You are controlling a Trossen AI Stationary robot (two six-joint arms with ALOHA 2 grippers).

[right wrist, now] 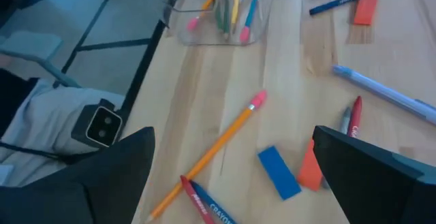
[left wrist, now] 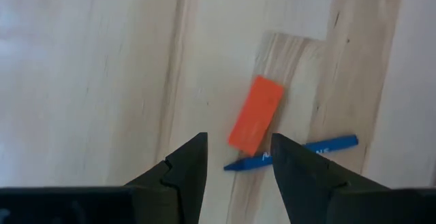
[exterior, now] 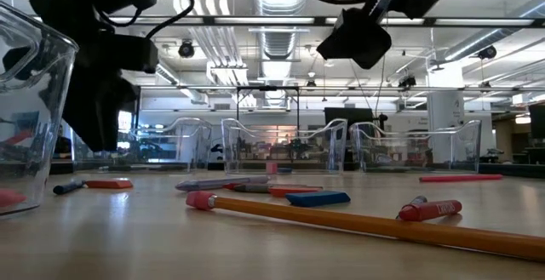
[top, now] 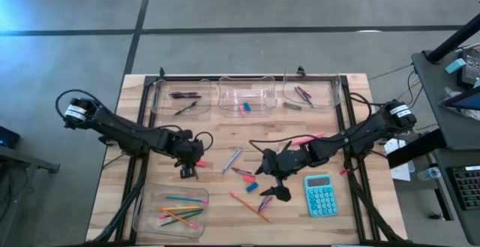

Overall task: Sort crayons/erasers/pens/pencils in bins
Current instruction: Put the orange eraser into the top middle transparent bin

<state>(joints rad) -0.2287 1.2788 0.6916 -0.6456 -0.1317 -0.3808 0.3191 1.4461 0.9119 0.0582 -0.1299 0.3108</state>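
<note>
Left gripper (left wrist: 235,157), fingers spread, hovers over an orange eraser (left wrist: 255,112) w/ a blue crayon (left wrist: 293,153) touching its near end; eraser's long axis runs approx. along the gripper's line, crayon lies across it. Both sit left of desk (top: 225,138) centre. Right gripper (right wrist: 231,176), also spread wide, hangs mid-desk over an orange pencil (right wrist: 204,157) lying diagonal, pink tip toward the front-left bin (top: 171,211), beside a blue eraser (right wrist: 278,173).

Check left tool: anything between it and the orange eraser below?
Nothing visible. The left tool is open above the orange eraser, bare wood around it. A blue crayon lies touching the eraser's near end, beside it, not over it.
</note>
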